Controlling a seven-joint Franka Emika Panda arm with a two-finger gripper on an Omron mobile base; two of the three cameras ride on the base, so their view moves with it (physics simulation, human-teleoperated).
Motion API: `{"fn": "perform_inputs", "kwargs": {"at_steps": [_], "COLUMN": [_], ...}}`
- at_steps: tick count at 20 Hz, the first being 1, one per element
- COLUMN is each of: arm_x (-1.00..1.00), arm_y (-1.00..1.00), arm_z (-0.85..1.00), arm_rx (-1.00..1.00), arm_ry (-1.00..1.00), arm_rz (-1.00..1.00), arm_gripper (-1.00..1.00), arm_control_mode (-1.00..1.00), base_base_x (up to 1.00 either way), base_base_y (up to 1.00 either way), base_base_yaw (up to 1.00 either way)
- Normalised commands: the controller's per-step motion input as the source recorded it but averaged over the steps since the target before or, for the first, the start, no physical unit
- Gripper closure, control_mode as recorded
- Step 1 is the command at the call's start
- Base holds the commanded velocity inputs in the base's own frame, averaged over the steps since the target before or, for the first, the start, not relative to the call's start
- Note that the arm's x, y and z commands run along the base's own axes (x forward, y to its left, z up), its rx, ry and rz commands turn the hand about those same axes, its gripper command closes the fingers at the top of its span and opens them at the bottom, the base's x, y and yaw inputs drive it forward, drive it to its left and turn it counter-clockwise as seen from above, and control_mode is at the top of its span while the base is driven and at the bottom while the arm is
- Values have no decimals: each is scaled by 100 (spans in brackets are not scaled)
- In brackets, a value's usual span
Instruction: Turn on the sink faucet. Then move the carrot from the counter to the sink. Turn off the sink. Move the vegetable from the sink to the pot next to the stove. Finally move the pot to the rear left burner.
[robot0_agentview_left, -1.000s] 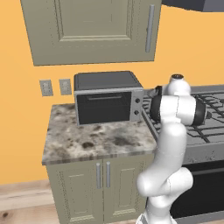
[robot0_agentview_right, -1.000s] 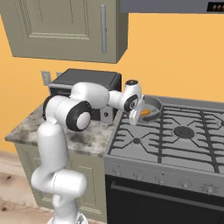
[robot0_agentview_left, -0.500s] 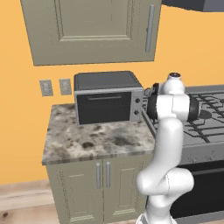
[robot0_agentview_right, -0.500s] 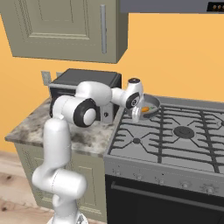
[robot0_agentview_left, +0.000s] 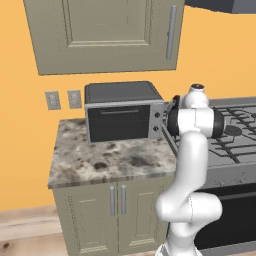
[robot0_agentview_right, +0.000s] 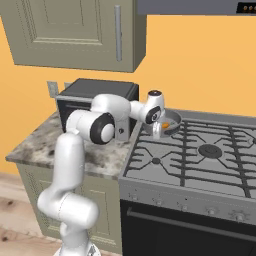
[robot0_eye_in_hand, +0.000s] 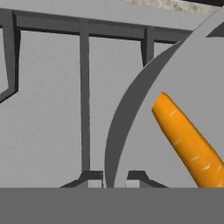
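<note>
The small dark-grey pot (robot0_agentview_right: 173, 120) is over the rear left corner of the stove (robot0_agentview_right: 200, 155), with the orange carrot (robot0_agentview_right: 165, 126) lying inside it. My gripper (robot0_agentview_right: 157, 131) hangs at the pot's near left rim, shut on it. In the hand view the pot's curved rim (robot0_eye_in_hand: 127, 113) fills the right side, the carrot (robot0_eye_in_hand: 188, 140) lies on its floor, and black grate bars (robot0_eye_in_hand: 84, 87) cross the grey stove top to the left. I cannot tell whether the pot rests on the grate. From the left base camera my own arm hides the hand and pot.
A black-and-silver microwave (robot0_agentview_left: 122, 112) stands on the speckled granite counter (robot0_agentview_left: 105, 160) left of the stove (robot0_agentview_left: 235, 135), close behind my forearm. Olive-grey wall cabinets (robot0_agentview_left: 105, 35) hang above it. The range hood edge (robot0_agentview_right: 200, 6) is over the burners.
The arm's upper joints have moved slightly forward and the hand has stayed at about the same height. The pot with the carrot stays at the stove's rear left.
</note>
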Motion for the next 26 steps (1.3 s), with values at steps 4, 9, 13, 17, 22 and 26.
{"fn": "perform_inputs", "kwargs": {"at_steps": [4,9,13,17,22,26], "arm_x": [19,18,23,20,8,4], "arm_y": [0,0,0,0,-1,0], "arm_z": [-18,-16,-16,-11,-12,-17], "arm_rx": [0,0,0,0,0,0], "arm_ry": [4,5,2,3,4,6], "arm_rz": [2,0,0,0,0,0], "arm_gripper": [100,100,100,100,-100,-100], "arm_control_mode": [-100,-100,-100,-100,-100,-100], "base_base_x": [0,0,0,0,0,0], "base_base_y": [0,0,0,0,0,0], "base_base_yaw": [0,0,0,0,0,0]}}
